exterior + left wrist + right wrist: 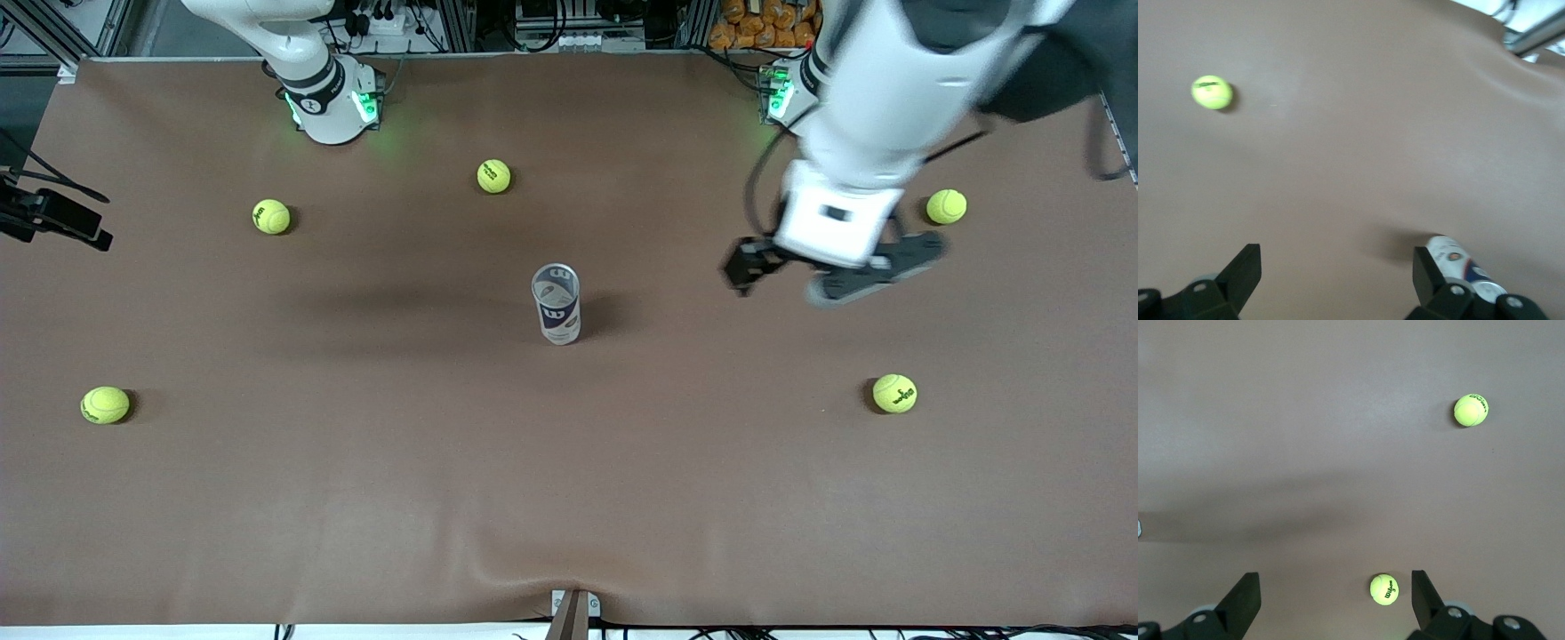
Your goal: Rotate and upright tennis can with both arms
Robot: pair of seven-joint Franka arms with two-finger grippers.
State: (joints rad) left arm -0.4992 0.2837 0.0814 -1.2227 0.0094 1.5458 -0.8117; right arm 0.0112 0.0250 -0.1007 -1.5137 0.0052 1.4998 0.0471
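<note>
Mid-table, the tennis can (pixel 556 304) already stands upright on the brown mat (pixel 569 498), long axis vertical, open rim up. Left gripper (pixel 831 267) hangs in the air, fingers apart and empty; the can lies at its 9 o'clock in the front view, well apart. Right gripper (pixel 1335 600) also spread, empty, the front view shows it at the far left edge. Left arm looks nearer. Five tennis balls scattered, none near the can.

Front cam: high, facing arm bases, whole table (pixel 569 498). Wrist cams: look down past own fingers; left shares tennis can (pixel 556 304) w/ front.
</note>
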